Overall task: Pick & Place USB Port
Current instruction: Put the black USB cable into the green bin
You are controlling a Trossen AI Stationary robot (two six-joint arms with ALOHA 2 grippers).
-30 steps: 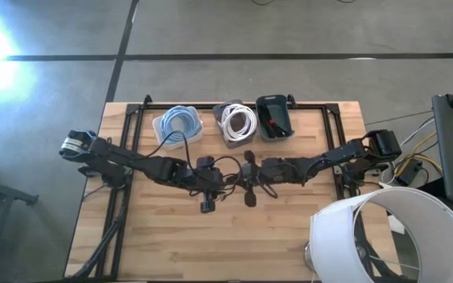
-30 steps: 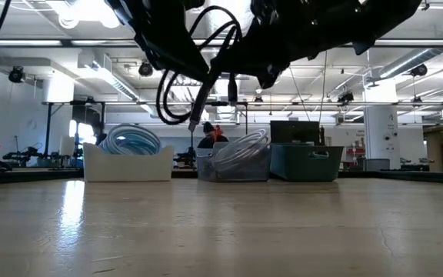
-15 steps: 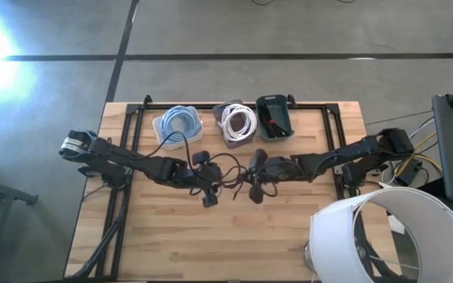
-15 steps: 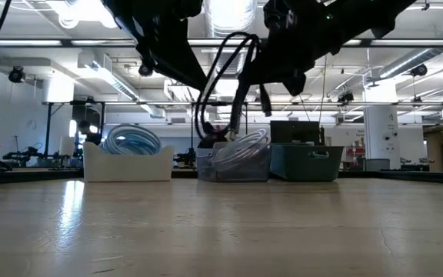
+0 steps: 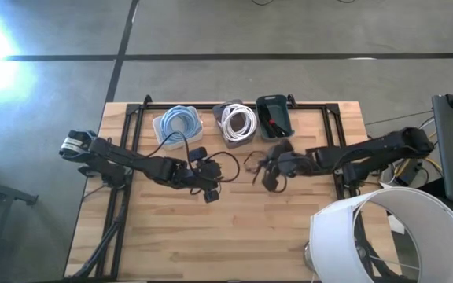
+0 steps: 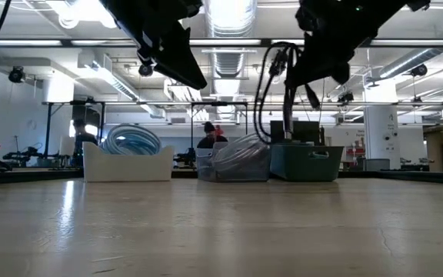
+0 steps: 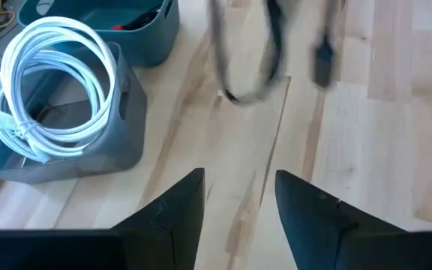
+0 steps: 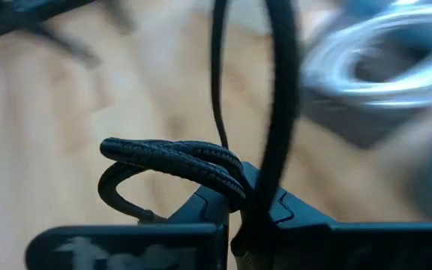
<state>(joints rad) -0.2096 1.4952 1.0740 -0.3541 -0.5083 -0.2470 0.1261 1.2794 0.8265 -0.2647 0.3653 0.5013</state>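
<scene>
The right gripper (image 5: 271, 174) is clamped on a black cable (image 8: 172, 157), which hangs in loops above the table (image 5: 289, 236), just in front of the bins; it is probably held high so the loose ends clear the wood on the way to the dark bin (image 5: 274, 118). The left gripper (image 5: 208, 182) hovers mid-table, fingers (image 7: 172, 214) apart and empty. Three bins are counted: one with a blue coil (image 5: 178, 122), one with a white coil (image 5: 238, 122), and the dark one.
</scene>
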